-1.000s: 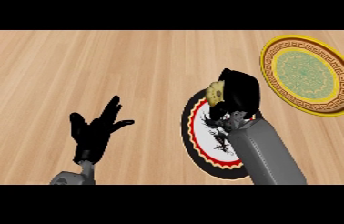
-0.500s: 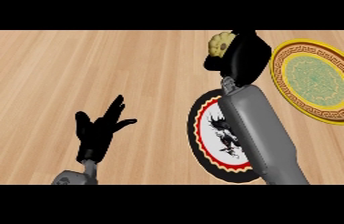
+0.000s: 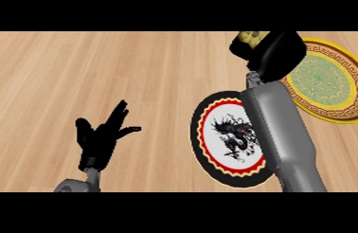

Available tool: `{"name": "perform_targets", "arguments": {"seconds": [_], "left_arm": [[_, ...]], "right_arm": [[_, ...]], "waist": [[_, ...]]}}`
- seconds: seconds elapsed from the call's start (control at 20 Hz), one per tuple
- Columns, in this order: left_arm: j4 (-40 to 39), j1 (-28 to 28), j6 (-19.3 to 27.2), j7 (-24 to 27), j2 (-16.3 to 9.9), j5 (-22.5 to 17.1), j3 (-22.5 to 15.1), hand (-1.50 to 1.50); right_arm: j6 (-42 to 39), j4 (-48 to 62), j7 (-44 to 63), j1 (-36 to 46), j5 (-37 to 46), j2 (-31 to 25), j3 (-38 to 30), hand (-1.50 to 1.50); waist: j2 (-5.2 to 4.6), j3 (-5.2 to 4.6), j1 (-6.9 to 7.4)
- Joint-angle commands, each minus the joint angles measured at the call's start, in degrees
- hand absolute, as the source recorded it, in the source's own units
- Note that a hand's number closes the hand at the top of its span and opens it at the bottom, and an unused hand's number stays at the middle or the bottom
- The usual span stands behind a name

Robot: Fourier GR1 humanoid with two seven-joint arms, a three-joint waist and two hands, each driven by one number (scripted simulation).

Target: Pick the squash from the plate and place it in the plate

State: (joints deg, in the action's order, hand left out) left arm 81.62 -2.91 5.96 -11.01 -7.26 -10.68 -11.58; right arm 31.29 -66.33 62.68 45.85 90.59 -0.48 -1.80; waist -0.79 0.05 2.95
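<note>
My right hand (image 3: 276, 51) is curled round a yellow squash (image 3: 251, 38) and holds it raised near the top of the view, just left of the yellow and green plate (image 3: 327, 80). Only the squash's top left part shows past the fingers. Below the hand, the white plate with a red and black rim and a dragon drawing (image 3: 227, 137) lies bare on the wooden counter, partly covered by my grey right forearm. My left hand (image 3: 101, 135) rests open at the lower left, fingers up, far from both plates.
The wooden counter (image 3: 105, 71) stretches wide to the left and top. The yellow and green plate reaches the right edge of the view.
My right hand has carried the squash up off the dragon plate and toward the top right, beside the yellow and green plate. The left hand has stayed put.
</note>
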Motion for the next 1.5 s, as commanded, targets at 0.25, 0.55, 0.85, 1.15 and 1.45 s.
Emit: {"name": "perform_targets", "arguments": {"seconds": [0.25, 0.55, 0.85, 1.15, 1.45], "left_arm": [[-1.5, 0.0, -0.7, -1.8, -3.3, -1.0, 3.6, 0.00], [1.3, 1.8, 1.0, -2.1, -2.0, 0.9, 1.8, 0.00], [2.7, 3.2, 0.5, -2.9, -2.7, 0.4, 2.6, 0.00], [-0.3, 3.2, -0.3, 0.4, -1.6, 0.9, 2.5, 0.00], [1.3, 3.2, 0.4, -1.2, -1.6, 1.8, 1.4, 0.00]], "right_arm": [[19.3, 8.5, 5.3, -3.4, 8.5, -1.5, -11.6, 1.50], [27.9, 16.9, -4.3, -3.1, 0.5, -10.1, -19.1, 1.50], [33.6, 26.9, -15.6, -1.7, -12.6, -18.5, -22.5, 1.50], [28.4, 33.6, -20.6, -1.0, -25.7, -22.1, -26.8, 1.50], [17.2, 41.7, -31.7, -1.1, -35.3, -24.7, -29.4, -1.50]], "waist": [[0.01, 0.00, -1.57], [0.25, 0.05, -1.61], [0.18, 0.10, -1.35], [-0.01, 0.15, -1.27], [-0.49, 0.36, -0.28]]}}
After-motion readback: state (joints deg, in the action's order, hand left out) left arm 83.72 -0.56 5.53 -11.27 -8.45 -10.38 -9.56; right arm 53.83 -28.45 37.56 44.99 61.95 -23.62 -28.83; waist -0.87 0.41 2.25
